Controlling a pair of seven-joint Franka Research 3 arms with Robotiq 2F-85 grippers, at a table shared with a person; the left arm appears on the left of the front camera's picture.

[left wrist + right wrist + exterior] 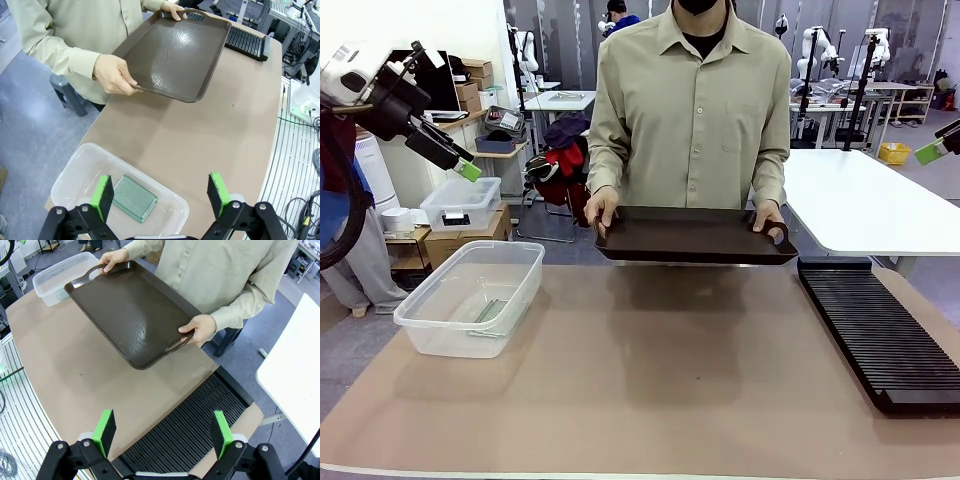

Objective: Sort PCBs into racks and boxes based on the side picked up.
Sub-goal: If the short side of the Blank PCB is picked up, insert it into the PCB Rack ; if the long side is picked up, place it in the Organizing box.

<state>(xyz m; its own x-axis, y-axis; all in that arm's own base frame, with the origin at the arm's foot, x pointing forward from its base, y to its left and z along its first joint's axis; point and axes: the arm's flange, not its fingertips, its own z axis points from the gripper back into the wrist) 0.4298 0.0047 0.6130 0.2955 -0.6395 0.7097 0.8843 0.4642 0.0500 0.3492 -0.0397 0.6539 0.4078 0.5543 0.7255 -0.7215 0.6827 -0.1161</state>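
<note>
- Left gripper (160, 192) stood apart above the box (75, 170); one PCB (133, 198) lay inside, partly hidden.
- Right gripper (162, 432) stood apart over the rack (200, 425).
- Tray (695, 235) was held off the surface (650, 380) by the person's hands (114, 75).

White tables (880, 200) stand behind on a grey floor (30, 115). Cardboard boxes (470, 80) sit stacked on the left — beside a white wall (440, 25).

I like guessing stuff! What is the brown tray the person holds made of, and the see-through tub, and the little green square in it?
The tray looks like hard plastic: smooth, shiny highlights. The tub seems thin clear plastic; you see through its walls. The green square looks like stiff circuit board, matte, with a fine grid of dots.
</note>
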